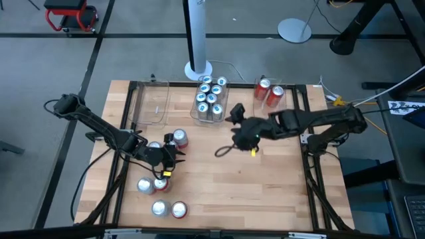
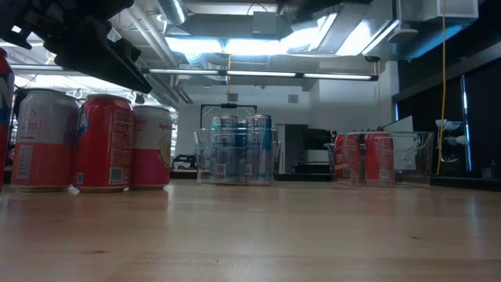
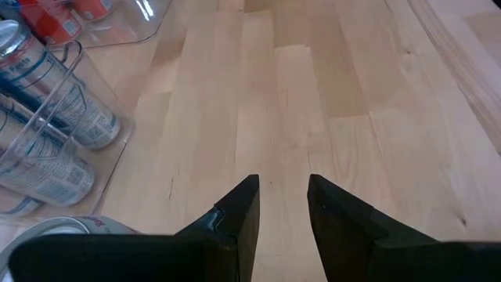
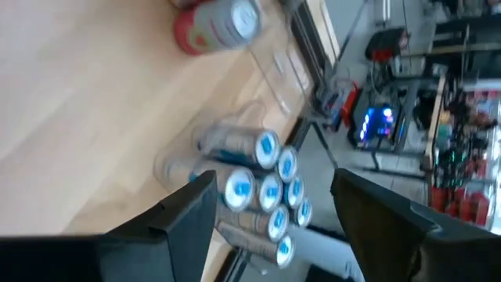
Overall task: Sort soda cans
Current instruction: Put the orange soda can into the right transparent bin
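Soda cans (image 1: 159, 187) are crowding the left pincer (image 1: 171, 159), hovering slightly open and empty at seven o'clock, so it's probably risking toppling one.

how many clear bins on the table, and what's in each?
3, along the far edge. Left bin: looks empty. Middle bin: blue-and-white cans. Right bin: two red cans. The right arm partly covers the area near the right bin, so something there may be hidden.
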Available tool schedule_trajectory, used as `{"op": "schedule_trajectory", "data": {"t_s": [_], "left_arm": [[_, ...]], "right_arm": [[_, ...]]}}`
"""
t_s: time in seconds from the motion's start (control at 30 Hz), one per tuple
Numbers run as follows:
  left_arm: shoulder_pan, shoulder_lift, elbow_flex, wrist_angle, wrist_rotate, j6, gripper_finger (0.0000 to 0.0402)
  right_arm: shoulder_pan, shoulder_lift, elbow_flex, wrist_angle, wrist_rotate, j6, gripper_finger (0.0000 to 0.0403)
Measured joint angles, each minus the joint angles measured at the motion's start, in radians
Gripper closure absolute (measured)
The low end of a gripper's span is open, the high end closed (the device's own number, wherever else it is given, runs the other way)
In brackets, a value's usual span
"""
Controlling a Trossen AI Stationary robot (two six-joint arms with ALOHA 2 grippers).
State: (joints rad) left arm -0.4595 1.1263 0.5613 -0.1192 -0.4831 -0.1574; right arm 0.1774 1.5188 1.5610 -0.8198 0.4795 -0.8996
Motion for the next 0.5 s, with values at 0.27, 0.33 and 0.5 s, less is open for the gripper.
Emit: {"op": "schedule_trajectory", "data": {"t_s": [0.27, 0.33, 0.5], "left_arm": [[0.001, -0.003, 0.006, -0.007, 0.000, 0.053, 0.0300], [0.001, -0.012, 0.026, -0.028, 0.000, 0.081, 0.0300], [-0.005, -0.068, 0.095, -0.070, 0.011, 0.104, 0.0300]], "right_arm": [[0.061, 0.046, 0.000, 0.017, -0.001, -0.019, 0.0150], [0.061, 0.063, 0.000, 0.017, -0.007, -0.022, 0.0150], [0.058, 0.096, 0.000, 0.018, -0.027, -0.022, 0.0150]]}}
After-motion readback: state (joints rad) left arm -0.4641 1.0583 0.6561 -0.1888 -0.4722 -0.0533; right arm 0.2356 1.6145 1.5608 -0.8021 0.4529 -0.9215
